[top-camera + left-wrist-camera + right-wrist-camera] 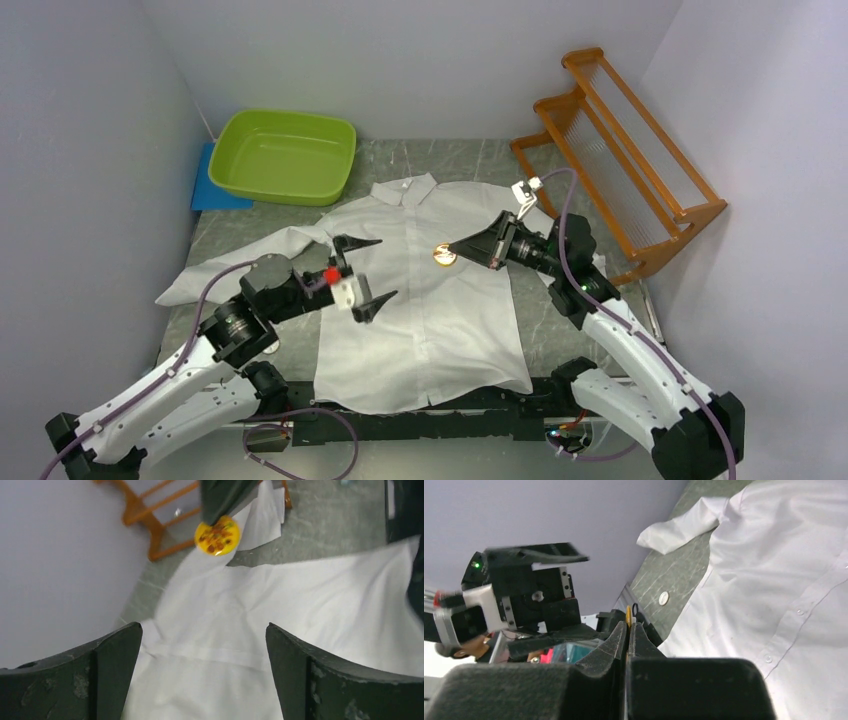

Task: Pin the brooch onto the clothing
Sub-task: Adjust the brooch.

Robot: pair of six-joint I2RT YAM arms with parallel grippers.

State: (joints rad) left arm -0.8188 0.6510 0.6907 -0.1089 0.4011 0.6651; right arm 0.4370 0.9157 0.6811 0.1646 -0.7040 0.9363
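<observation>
A round yellow brooch (444, 256) hangs over the outspread white shirt (430, 320).

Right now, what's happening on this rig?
The right claw is shut on a round yellow brooch, holding it over the chest of the white shirt spread on the table. The left claw is open and empty, hovering beside it above the shirt. The brooch doesn't look pinned yet.

You can read no text, label, brand, number or sign in any of the three views. The round yellow brooch (217, 536), seen above the white button-front shirt (320, 605), bears only red-brown blotches, too blurred for you to take as letters.
</observation>
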